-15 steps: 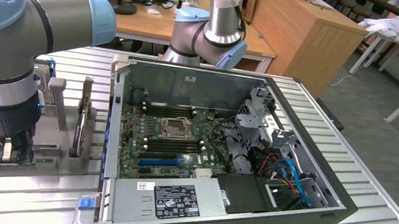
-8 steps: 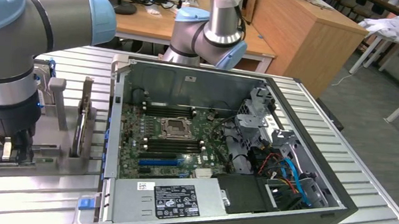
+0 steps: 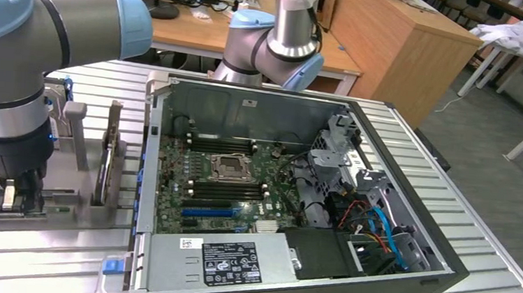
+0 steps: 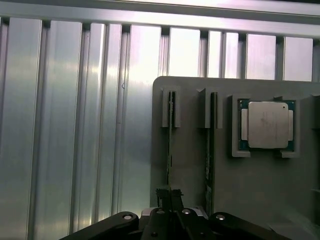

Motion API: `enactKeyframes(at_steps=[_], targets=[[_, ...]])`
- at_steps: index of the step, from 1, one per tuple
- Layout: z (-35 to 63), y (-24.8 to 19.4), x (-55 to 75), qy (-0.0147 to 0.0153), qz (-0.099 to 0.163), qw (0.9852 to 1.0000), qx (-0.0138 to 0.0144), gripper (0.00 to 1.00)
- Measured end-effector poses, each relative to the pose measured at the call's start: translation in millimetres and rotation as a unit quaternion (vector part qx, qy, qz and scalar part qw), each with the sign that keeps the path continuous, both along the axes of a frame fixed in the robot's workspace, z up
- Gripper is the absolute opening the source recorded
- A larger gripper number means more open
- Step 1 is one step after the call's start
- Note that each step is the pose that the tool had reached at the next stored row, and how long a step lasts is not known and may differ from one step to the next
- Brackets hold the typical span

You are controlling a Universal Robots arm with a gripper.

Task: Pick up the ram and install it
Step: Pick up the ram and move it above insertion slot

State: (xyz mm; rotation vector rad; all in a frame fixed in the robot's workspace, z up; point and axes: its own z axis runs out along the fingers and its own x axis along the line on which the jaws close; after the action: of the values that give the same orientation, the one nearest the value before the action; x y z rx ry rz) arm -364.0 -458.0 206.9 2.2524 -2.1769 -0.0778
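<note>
The ram is a thin green stick standing on edge in a slot of the grey holder. My gripper is shut on its middle, with the stick still seated in the slot. A second stick like it stands in the neighbouring slot. In the exterior view my gripper reaches down onto the holder at the exterior view's left, beside the open computer case. Black memory slots lie on the motherboard beside the processor socket.
A square silver processor sits in a pocket of the holder. An upright card stands between my gripper and the case wall. A second arm rises behind the case. Ribbed aluminium table surrounds the holder.
</note>
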Motion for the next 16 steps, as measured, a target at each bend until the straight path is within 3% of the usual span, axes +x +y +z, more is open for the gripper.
enactKeyframes(at_steps=[16], targets=[[17.6, 0.0, 0.1, 0.0, 0.0, 1.0, 0.0, 0.11]])
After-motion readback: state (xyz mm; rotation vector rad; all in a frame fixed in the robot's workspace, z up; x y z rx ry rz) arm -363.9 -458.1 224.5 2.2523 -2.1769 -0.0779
